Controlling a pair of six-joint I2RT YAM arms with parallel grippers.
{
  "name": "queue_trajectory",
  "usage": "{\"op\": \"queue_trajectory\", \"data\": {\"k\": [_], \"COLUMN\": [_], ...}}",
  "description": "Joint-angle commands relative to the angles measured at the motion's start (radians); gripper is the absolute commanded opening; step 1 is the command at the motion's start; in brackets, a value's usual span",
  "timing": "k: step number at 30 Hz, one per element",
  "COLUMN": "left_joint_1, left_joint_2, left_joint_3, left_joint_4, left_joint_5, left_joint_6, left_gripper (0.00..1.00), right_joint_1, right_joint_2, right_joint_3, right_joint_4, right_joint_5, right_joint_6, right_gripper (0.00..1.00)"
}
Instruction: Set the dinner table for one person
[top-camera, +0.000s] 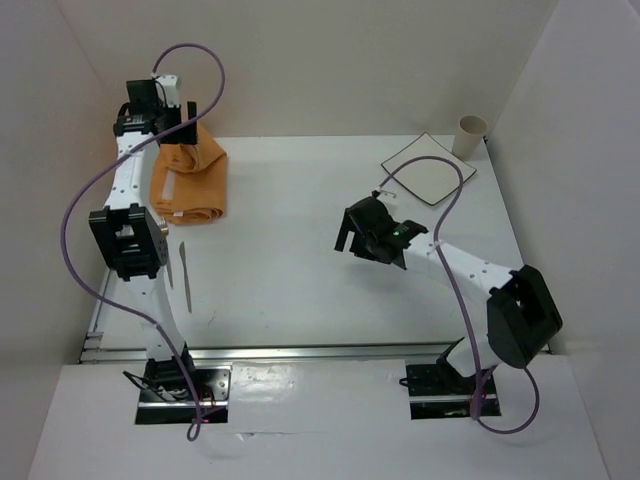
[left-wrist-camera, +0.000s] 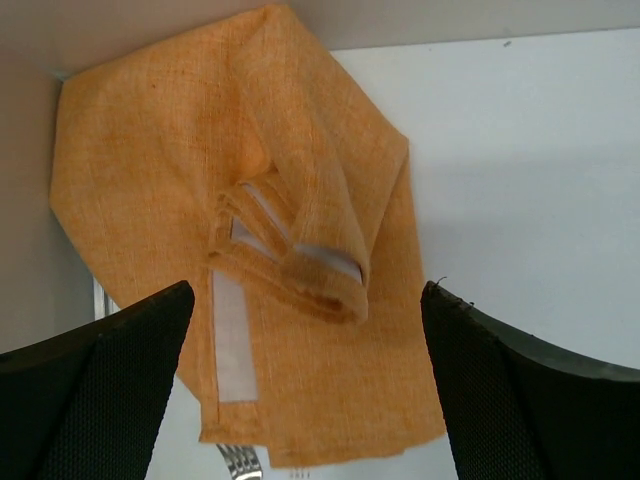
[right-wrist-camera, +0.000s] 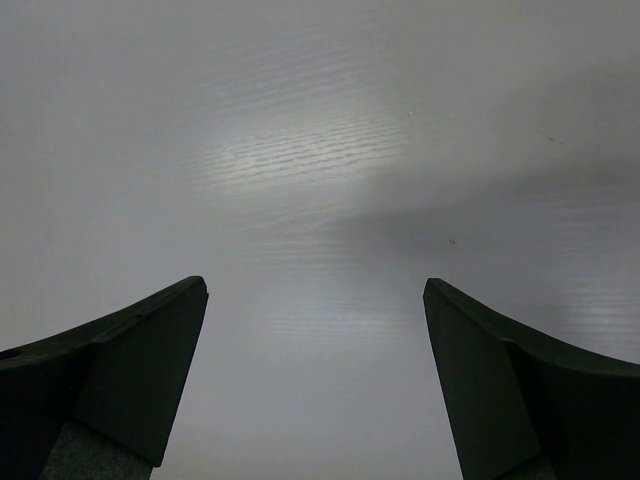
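Reaching far along the left edge, the left arm (top-camera: 130, 190) holds its jaws wide apart above the crumpled orange cloth (left-wrist-camera: 300, 250); the right arm (top-camera: 470, 270) bends inward, jaws spread over bare white tabletop (top-camera: 290, 260).

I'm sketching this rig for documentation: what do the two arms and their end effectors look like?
The left arm and right arm are white links with boxy black joint housings, each trailing a looping purple cable. The left end effector and right end effector have broad black fingers; the left's look finely textured.
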Motion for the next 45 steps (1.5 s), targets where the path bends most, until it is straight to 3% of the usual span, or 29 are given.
{"op": "queue_trajectory", "data": {"k": [1, 6, 8, 14, 18, 20, 21, 24, 29, 39, 45], "left_joint_1": [-0.057, -0.106, -0.106, -0.106, -0.106, -0.106, -0.106, -0.106, -0.141, -0.434, -0.562], "left_joint_2": [0.137, 0.21, 0.234, 0.28, 0.27, 0.282, 0.297, 0.309, 0.144, -0.072, -0.187], "left_joint_3": [0.141, 0.158, 0.145, 0.205, 0.162, 0.162, 0.162, 0.205, 0.17, 0.217, 0.263], "left_joint_4": [0.065, 0.051, 0.06, -0.003, 0.025, 0.025, 0.025, -0.004, 0.082, 0.125, 0.114], "left_joint_5": [-0.22, -0.235, -0.226, -0.226, -0.238, -0.249, -0.268, -0.258, -0.081, -0.012, 0.041], "left_joint_6": [-0.016, 0.046, 0.049, -0.002, -0.002, 0.024, 0.033, 0.059, 0.072, 0.141, 0.038], "left_gripper": [1.0, 1.0, 0.89, 0.7, 0.38, 0.06, 0.0, 0.0, 0.0, 0.0, 0.0], "right_joint_1": [-0.003, -0.012, -0.012, -0.022, -0.022, -0.022, -0.022, -0.022, -0.022, -0.022, -0.022], "right_joint_2": [0.041, -0.028, -0.06, -0.109, -0.134, -0.155, -0.156, -0.179, -0.214, -0.303, -0.432], "right_joint_3": [0.064, 0.023, 0.009, 0.018, 0.018, 0.018, 0.018, 0.018, 0.009, -0.002, -0.011], "right_joint_4": [-0.055, 0.008, 0.018, -0.055, -0.064, -0.064, -0.075, -0.086, -0.086, -0.135, -0.238], "right_joint_5": [0.021, 0.0, 0.009, 0.064, 0.073, 0.084, 0.093, 0.121, 0.144, 0.176, 0.242], "right_joint_6": [0.009, 0.03, 0.03, 0.03, 0.03, 0.03, 0.03, 0.017, 0.007, 0.018, 0.081], "right_gripper": [0.97, 0.97, 0.97, 0.97, 0.97, 0.97, 0.97, 0.97, 0.97, 0.97, 0.97]}}
